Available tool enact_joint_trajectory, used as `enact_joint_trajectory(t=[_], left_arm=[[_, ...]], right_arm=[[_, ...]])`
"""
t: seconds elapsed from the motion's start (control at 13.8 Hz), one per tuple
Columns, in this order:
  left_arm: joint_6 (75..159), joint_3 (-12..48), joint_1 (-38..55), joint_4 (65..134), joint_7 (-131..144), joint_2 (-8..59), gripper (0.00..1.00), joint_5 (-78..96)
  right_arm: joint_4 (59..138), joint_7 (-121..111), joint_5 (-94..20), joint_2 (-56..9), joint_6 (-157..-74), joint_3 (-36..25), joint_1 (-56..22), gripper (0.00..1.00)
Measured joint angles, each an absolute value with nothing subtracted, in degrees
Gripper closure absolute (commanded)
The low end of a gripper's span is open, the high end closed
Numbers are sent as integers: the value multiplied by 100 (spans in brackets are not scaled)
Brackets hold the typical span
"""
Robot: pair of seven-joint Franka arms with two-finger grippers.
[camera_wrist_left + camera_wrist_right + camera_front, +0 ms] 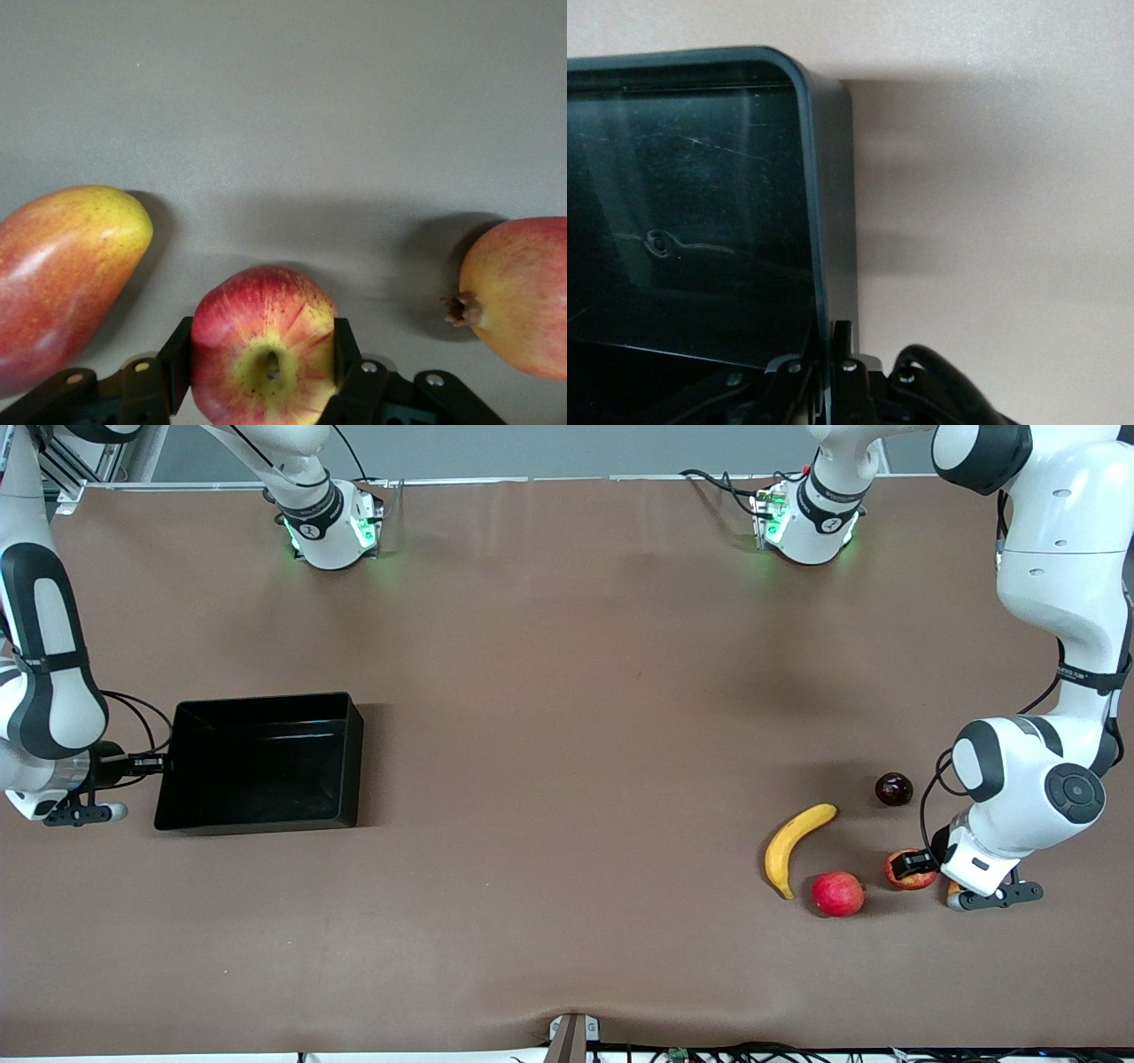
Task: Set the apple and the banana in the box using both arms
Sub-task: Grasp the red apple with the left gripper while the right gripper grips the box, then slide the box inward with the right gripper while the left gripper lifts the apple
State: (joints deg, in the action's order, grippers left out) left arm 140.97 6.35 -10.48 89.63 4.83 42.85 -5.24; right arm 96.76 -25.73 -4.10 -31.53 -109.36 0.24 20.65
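Left gripper [264, 372] clamps the apple [263, 345] on the table; right gripper [830, 367] pinches the black box's [833, 204] wall.

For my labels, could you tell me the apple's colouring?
Red with yellow streaks around its stem dimple, the apple shows best in the left wrist view.

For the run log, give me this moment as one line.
left gripper: shut on apple | right gripper: shut on box wall | banana: on table

left pincer [912, 865] at apple [911, 879] — banana [795, 845] beside
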Motion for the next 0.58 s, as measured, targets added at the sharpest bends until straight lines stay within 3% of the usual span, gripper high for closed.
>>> enact_joint_trajectory(t=[0.29, 0.58], left_arm=[[13896, 655, -1041, 8851, 457, 4159, 83, -765], [12858, 730, -966, 8813, 453, 3549, 83, -789]], right_arm=[[8673, -2320, -710, -3111, -9206, 127, 1936, 100], [8395, -1640, -915, -2937, -8592, 179, 1300, 100]])
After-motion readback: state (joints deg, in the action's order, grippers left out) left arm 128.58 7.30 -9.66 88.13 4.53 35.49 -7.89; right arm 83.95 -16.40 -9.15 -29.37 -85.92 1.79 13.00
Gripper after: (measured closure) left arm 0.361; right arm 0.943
